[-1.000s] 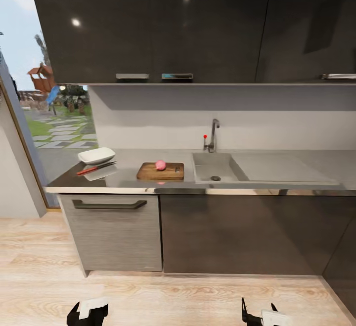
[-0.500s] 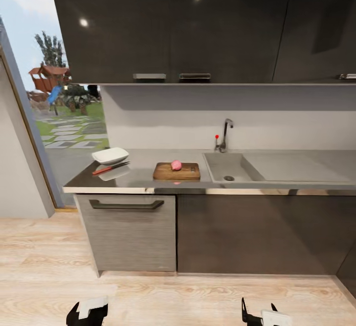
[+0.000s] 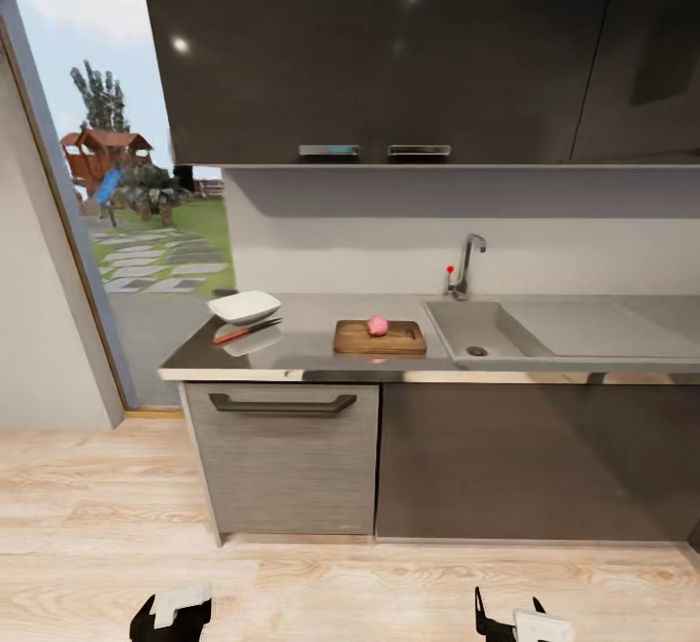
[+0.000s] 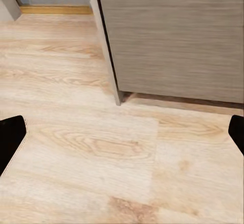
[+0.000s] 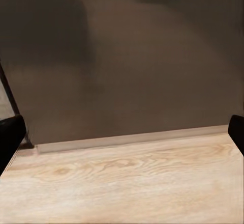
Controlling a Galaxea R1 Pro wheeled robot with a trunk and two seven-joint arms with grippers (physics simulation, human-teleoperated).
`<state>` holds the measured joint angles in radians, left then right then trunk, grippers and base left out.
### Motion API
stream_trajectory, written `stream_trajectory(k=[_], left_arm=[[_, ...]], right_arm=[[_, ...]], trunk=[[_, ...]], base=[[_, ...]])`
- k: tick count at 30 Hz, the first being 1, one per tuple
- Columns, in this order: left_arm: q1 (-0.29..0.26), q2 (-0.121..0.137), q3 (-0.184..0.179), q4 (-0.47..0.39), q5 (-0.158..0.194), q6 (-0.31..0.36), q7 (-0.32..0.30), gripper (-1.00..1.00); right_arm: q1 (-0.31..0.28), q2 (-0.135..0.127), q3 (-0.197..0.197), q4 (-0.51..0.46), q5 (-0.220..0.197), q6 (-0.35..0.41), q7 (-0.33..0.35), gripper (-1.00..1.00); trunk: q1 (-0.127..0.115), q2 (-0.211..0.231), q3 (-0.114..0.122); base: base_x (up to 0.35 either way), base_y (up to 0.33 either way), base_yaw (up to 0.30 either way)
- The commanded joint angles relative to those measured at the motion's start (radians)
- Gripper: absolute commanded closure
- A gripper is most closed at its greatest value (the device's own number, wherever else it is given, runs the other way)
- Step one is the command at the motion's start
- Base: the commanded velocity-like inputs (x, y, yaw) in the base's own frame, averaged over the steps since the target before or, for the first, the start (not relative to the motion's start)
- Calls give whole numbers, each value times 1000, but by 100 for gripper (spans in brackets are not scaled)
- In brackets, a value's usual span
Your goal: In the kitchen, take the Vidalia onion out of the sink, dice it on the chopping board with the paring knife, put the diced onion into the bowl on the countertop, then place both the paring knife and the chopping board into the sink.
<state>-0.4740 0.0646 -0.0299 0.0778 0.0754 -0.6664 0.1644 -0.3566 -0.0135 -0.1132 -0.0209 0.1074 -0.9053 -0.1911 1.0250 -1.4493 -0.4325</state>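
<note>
The left gripper (image 4: 122,132) has its jaws wide apart, with one black finger (image 4: 11,140) at each side of its wrist view and nothing but pale wood floor (image 4: 101,152) between them. The right gripper (image 5: 122,132) is the same, jaws far apart and empty, pointing at a dark cabinet (image 5: 122,56) and the floor. In the head view both grippers hang low, well apart from the counter (image 3: 311,355). The onion (image 3: 377,326) sits on top of the board (image 3: 379,338), so it is out of the sink (image 3: 476,331) already. It is a small, round, pink ball. I think it is light and smooth, and it could roll away, so it is best held from both sides around its middle. The board is flat brown wood with round corners and a slot at one end. It looks stiff and hard. The knife (image 3: 247,332) lies near the bowl (image 3: 244,306), on the side of the board away from the sink. It has a thin red handle and a dark blade. The handle is the safe place to hold it. The bowl is white, shallow and looks smooth. It might break if it falls. The counter is grey and shiny with a steel edge. The sink is steel too, with a tap (image 3: 470,263) behind it.
</note>
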Motion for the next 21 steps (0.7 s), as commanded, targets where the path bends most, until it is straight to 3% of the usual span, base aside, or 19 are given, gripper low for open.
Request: stream_trajectory(k=[1, 21], left_arm=[[-2, 0, -4, 3, 7, -5, -2, -100], [-2, 0, -4, 3, 7, -5, -2, -100]], right_arm=[[-1, 0, -8, 1, 11, -3, -4, -100], [-1, 5, -8, 1, 11, -3, -5, -100]], trunk=[[0, -1, -1], [0, -1, -1]], base=[[0, 288, 0], [0, 289, 0]])
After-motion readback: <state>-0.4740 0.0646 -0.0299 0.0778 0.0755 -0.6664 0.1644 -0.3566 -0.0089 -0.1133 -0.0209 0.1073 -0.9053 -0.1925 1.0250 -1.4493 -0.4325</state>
